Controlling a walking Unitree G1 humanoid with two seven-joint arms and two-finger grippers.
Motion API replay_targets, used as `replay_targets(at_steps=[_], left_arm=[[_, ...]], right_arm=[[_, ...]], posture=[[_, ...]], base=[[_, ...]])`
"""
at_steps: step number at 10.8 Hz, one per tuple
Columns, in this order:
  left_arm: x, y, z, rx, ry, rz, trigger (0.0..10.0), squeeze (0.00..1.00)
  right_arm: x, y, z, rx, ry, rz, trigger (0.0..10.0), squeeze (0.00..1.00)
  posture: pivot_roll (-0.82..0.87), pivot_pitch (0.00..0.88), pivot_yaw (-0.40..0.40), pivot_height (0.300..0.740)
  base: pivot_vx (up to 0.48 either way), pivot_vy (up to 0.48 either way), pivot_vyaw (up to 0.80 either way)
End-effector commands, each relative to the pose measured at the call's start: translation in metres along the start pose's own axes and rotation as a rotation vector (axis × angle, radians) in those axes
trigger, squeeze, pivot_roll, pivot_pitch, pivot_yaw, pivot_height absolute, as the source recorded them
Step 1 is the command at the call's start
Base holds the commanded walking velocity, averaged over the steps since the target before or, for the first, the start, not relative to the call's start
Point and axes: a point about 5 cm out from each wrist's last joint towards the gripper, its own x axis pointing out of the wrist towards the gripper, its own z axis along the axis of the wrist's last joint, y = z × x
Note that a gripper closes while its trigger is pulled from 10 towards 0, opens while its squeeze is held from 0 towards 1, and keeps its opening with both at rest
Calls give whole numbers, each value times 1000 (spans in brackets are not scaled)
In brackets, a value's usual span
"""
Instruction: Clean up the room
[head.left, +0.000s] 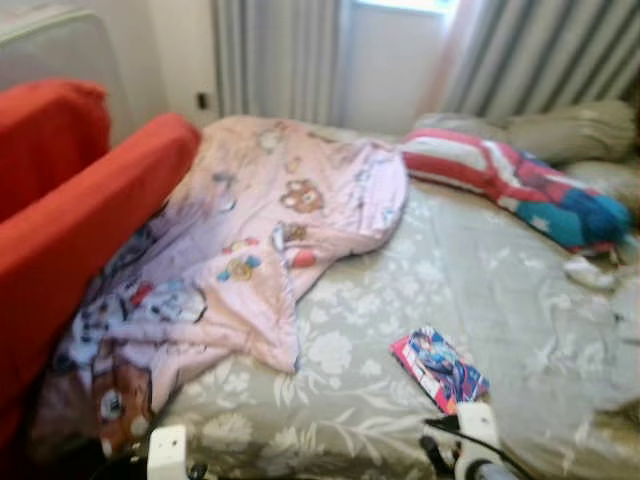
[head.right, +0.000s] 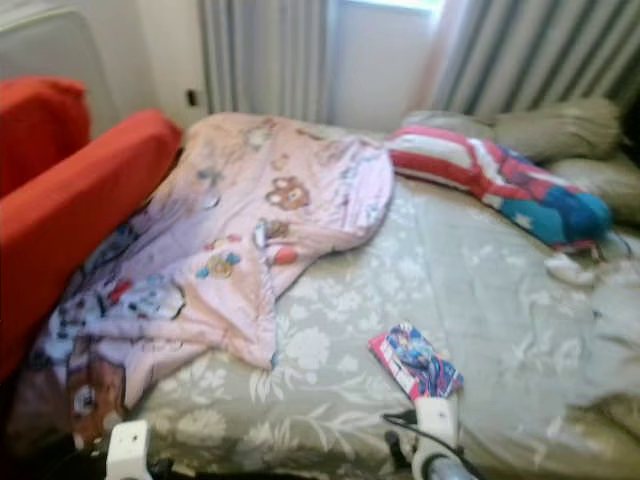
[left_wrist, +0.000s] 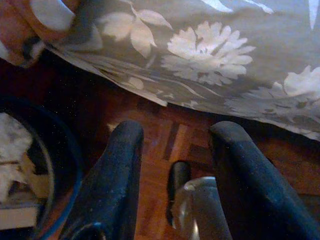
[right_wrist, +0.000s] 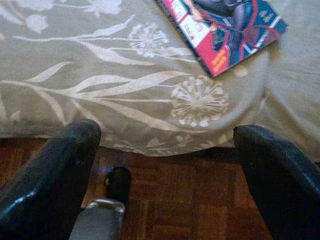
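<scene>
A colourful comic book (head.left: 438, 368) lies flat on the grey floral bed sheet (head.left: 480, 290) near the bed's front edge. A crumpled pink cartoon blanket (head.left: 250, 240) covers the bed's left side and hangs over the edge. A red, white and blue striped cushion (head.left: 520, 180) lies at the back right, with a small white cloth item (head.left: 588, 272) in front of it. My left gripper (left_wrist: 175, 132) hangs open over the wooden floor beside the bed's edge, holding nothing. My right gripper (right_wrist: 167, 132) is open and empty, low in front of the bed, with the comic book (right_wrist: 225, 30) just beyond it.
An orange-red sofa (head.left: 70, 220) stands close against the bed's left side. Grey pillows (head.left: 570, 130) lie at the headboard end under striped curtains (head.left: 280, 60). A dark blue bin (left_wrist: 68, 165) with white contents sits on the parquet floor (left_wrist: 165, 140) near my left gripper.
</scene>
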Motion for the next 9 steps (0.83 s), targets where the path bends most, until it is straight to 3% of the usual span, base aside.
replay_targets(at_steps=[1,2,4,6,8,9], left_arm=[[0,-4,-4,-9,14,-11,10000,0],[0,-2,-1,-2,5,-8,10000,0],[1,2,4,23,-12,-11,10000,0],[1,4,8,41,-21,-13,10000,0],[2,7,16,104,-40,-37,10000,0],[3,7,18,110,-44,-38,10000,0]], right_arm=[[-1,-4,-3,-7,15,-17,10000,0],[-1,-3,-3,12,17,-19,10000,0],[0,-4,2,-161,-7,-61,10000,0],[0,-2,1,-100,-23,-86,10000,0],[0,5,-1,41,-43,-87,10000,0],[0,6,-1,41,-40,-81,10000,0]], posture=[[146,0,-52,740],[147,0,-45,740],[143,0,-22,740],[139,0,-1,740],[110,0,32,740],[110,0,30,740]], base=[[0,0,0],[0,0,0],[0,0,0],[0,0,0],[0,0,0],[0,0,0]])
